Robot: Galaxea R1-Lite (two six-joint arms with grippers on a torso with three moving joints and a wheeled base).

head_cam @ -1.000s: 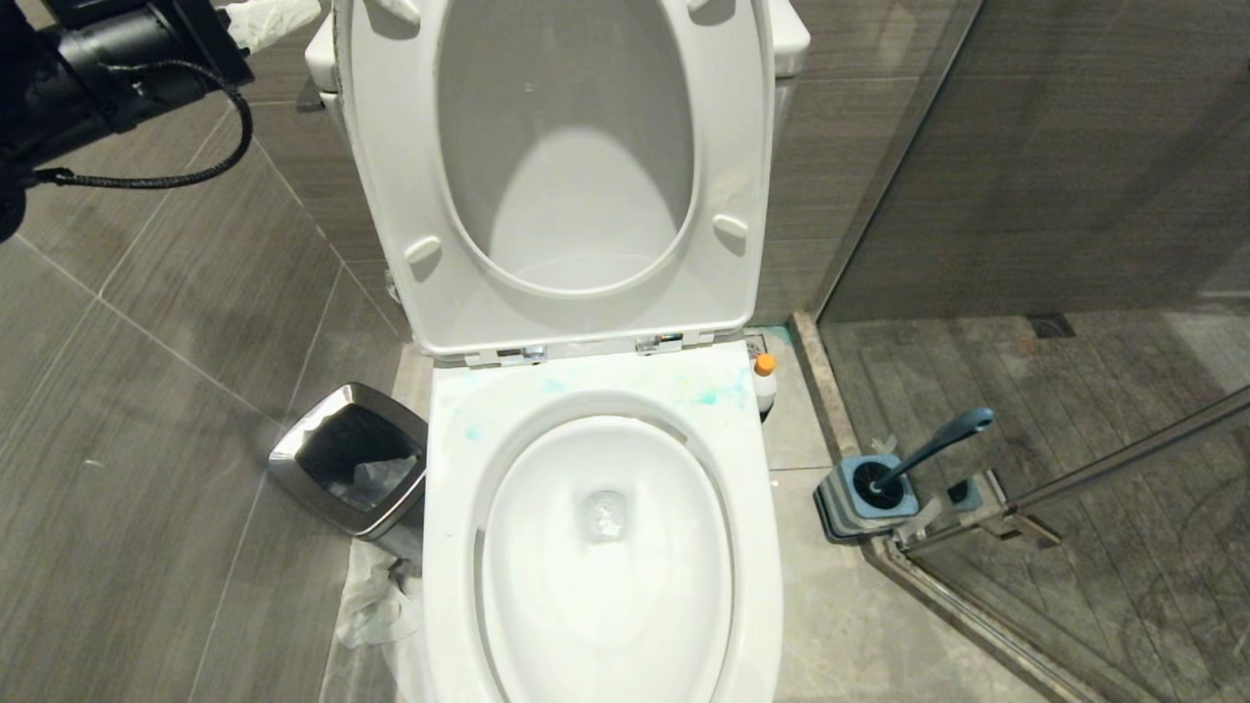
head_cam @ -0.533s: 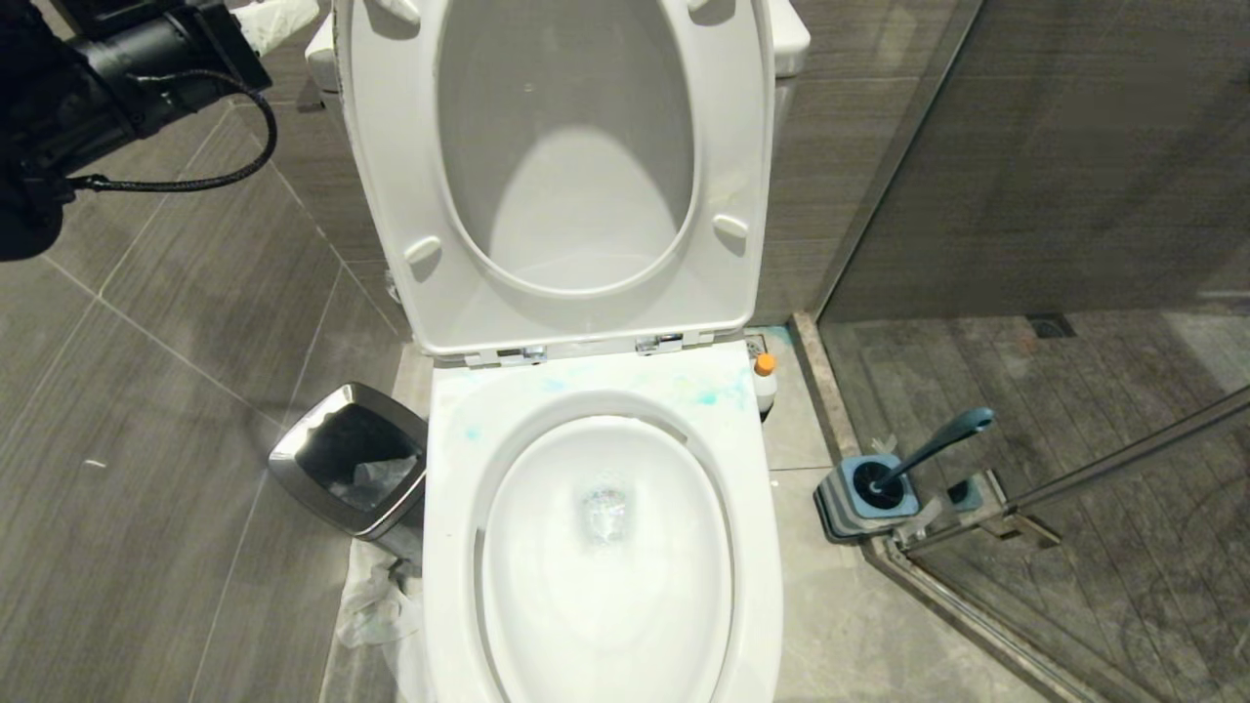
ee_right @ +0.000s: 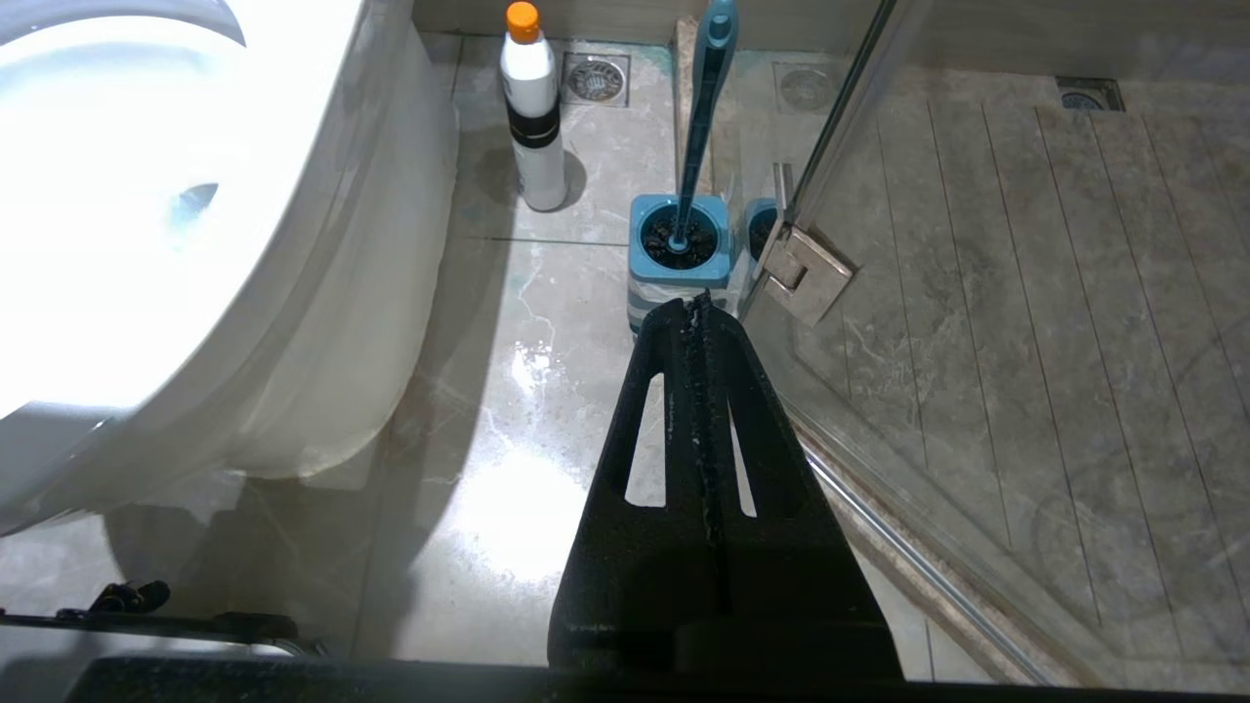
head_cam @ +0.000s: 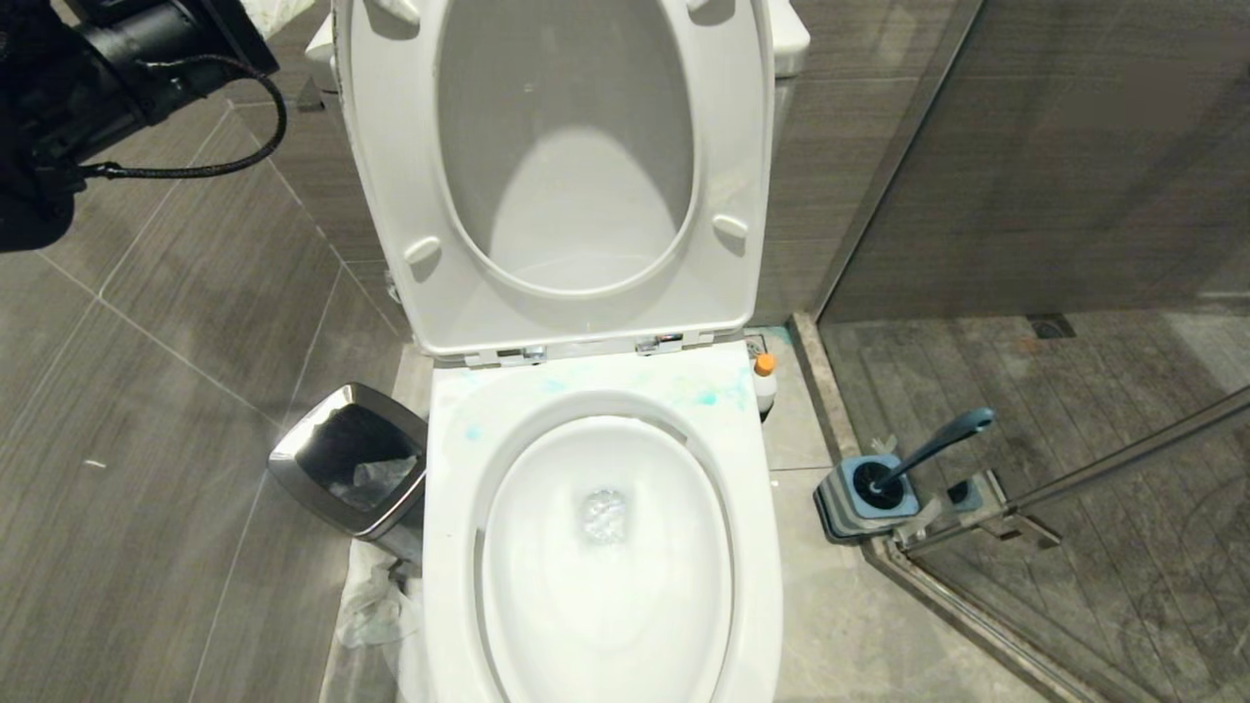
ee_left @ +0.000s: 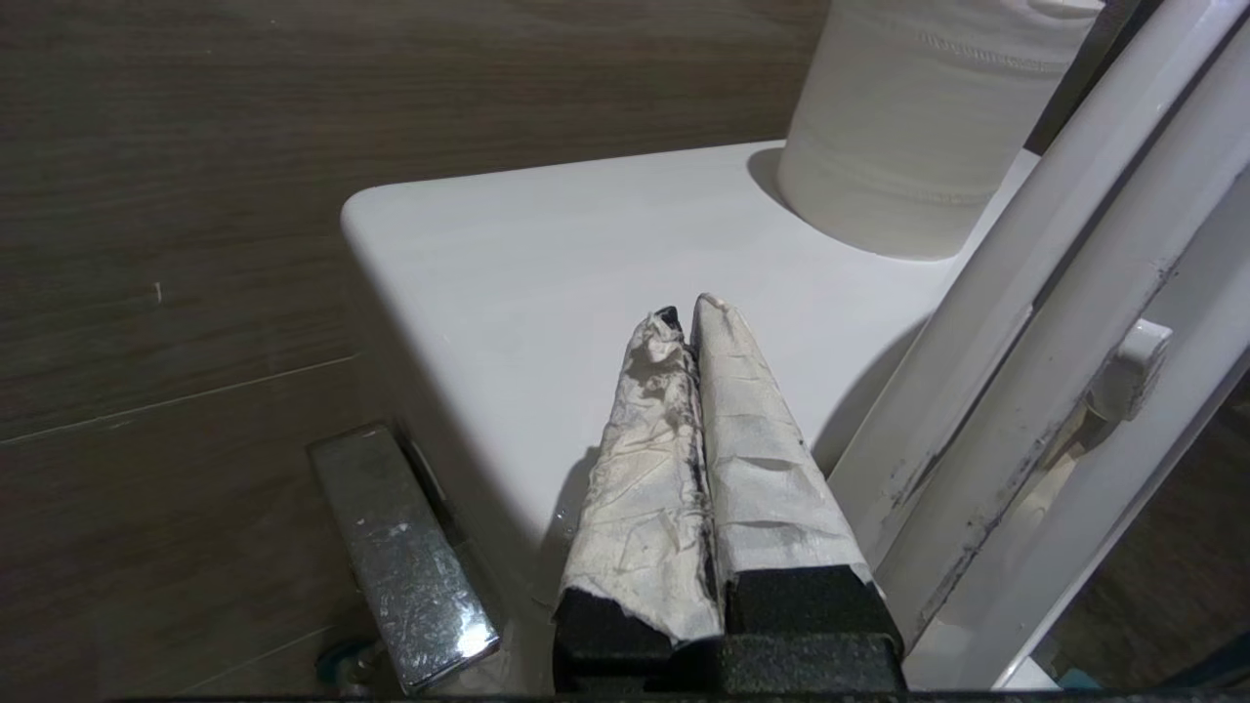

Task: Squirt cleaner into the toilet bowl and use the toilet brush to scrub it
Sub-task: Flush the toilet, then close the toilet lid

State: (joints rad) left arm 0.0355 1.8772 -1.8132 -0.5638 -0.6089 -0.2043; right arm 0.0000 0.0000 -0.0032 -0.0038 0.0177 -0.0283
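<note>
The toilet bowl [head_cam: 605,547] stands in the middle of the head view with its seat and lid [head_cam: 562,166] raised against the tank; teal-blue smears mark the rim behind the basin. The cleaner [head_cam: 765,383], a white bottle with an orange cap, stands upright on the floor just beside the bowl's right rear corner. Farther right, near the glass shower door [head_cam: 1094,478], the toilet brush [head_cam: 933,447] leans in its square holder [head_cam: 864,498]. A steel-rimmed bin [head_cam: 342,469] sits on the floor to the left of the bowl.

The left end effector [ee_left: 684,317] is up at the tank's left end, its taped fingers pressed together and holding nothing. It hovers over the flat white tank top [ee_left: 547,254], beside the raised lid's edge, with a roll of toilet paper [ee_left: 908,117] standing farther along the tank. It is well apart from the cleaner and the brush.

The right end effector [ee_right: 695,305] hangs low on the toilet's right side, closed and empty. Its tips point toward the brush holder, with the cleaner farther off beside the bowl.
</note>
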